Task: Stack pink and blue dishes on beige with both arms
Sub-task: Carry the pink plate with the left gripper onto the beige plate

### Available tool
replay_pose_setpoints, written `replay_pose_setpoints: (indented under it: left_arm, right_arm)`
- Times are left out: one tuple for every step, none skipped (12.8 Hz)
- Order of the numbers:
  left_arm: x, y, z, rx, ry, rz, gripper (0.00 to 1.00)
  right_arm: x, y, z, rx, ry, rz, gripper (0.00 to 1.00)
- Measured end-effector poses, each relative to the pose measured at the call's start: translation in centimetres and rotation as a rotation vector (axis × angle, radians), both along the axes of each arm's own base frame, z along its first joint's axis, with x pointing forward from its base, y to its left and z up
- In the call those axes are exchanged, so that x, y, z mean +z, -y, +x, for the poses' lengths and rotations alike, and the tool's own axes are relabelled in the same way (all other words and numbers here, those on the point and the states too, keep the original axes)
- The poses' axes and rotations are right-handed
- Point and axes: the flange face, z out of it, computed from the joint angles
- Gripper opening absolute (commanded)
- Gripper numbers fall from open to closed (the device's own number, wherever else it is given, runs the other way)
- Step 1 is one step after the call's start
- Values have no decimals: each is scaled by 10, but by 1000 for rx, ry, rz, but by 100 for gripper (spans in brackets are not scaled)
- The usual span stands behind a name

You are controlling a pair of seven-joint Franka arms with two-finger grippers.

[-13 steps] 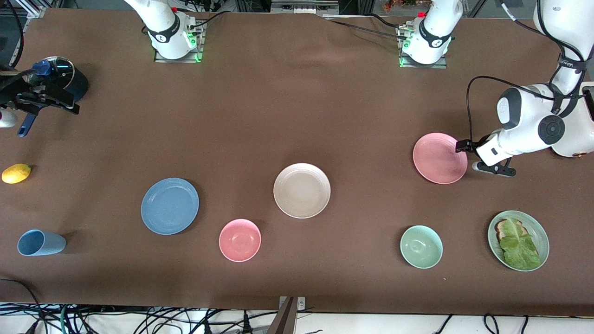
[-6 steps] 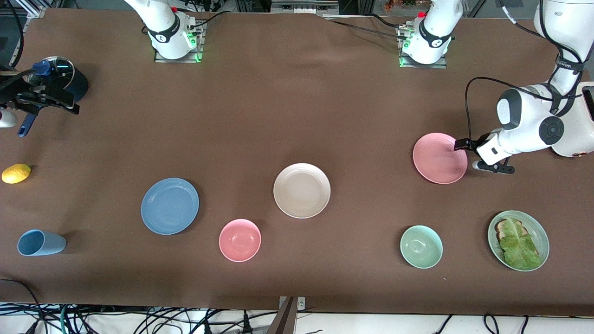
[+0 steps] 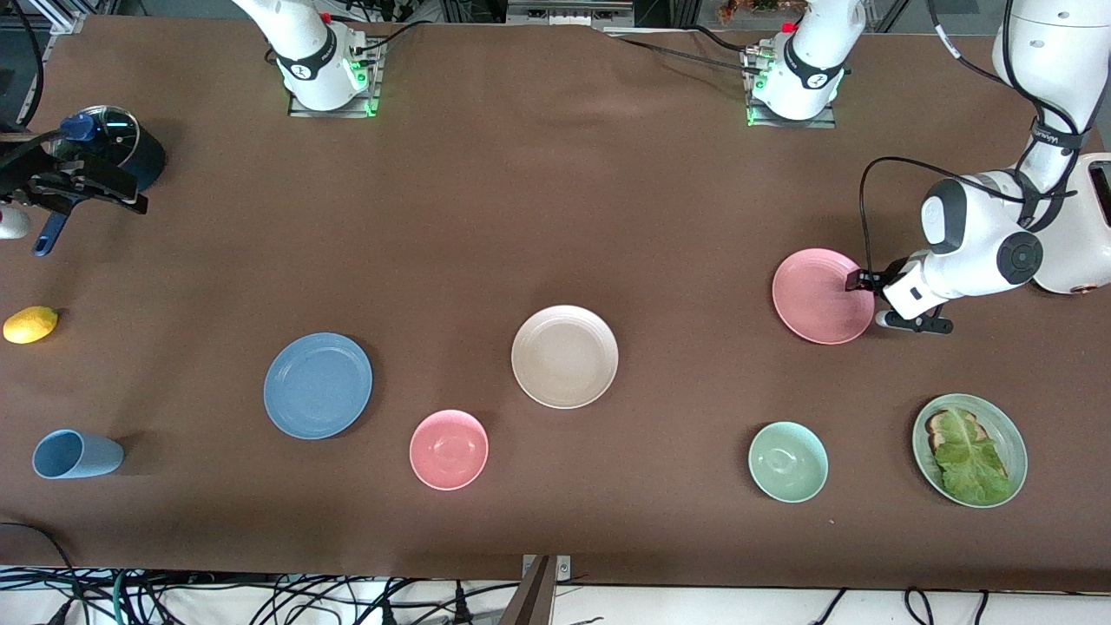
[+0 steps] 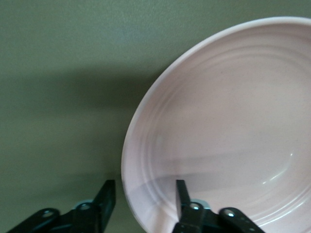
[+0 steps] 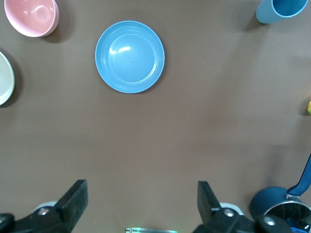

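The salmon pink plate (image 3: pixel 820 297) lies flat toward the left arm's end of the table. My left gripper (image 3: pixel 859 282) is low at the edge of it. In the left wrist view the left gripper (image 4: pixel 145 196) is open astride the pink plate's (image 4: pixel 228 121) rim. One finger is over the inside and the other outside, with a gap showing. The beige plate (image 3: pixel 564 356) sits mid-table with nothing on it. The blue plate (image 3: pixel 318 384) lies toward the right arm's end. My right gripper (image 3: pixel 95 193) waits high, open and holding nothing (image 5: pixel 141 194), with the blue plate (image 5: pixel 129 56) below it.
A pink bowl (image 3: pixel 448 449) and a pale green bowl (image 3: pixel 787 461) sit nearer the front camera than the plates. A green plate (image 3: pixel 1009 431) holds toast and lettuce. A blue cup (image 3: pixel 74 454), a lemon (image 3: pixel 29 324) and a dark lidded pot (image 3: pixel 121 143) stand at the right arm's end.
My left gripper has slid slightly farther onto the pink plate's edge and its fingers have narrowed around the rim. The right arm has not moved.
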Motion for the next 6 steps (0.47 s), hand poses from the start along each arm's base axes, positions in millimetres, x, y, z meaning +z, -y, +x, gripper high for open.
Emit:
replay_pose_setpoints:
  left_arm:
    - [2,3,6,-7,-7,-2,0]
    - [4,9,12,-18,-12,-3,0]
    - [5,17,18,-23,-19,-2,0]
    - [8,23,24,-23,-25,1,0]
    - [15,27,30,-24,-38,2,0]
    - [23,32,36,-23,-53,4,0]
  right_arm:
    - [0,0,0,0,0,0,100]
    - [0,0,0,0,0,0,100]
    - [-1,1,1,-1,0,0,100]
    - [-2,1,1,-2,-2,0,100]
    - [-3,2,1,-3,-3,0,100]
    - [-3,2,2,-3,-3,0,100]
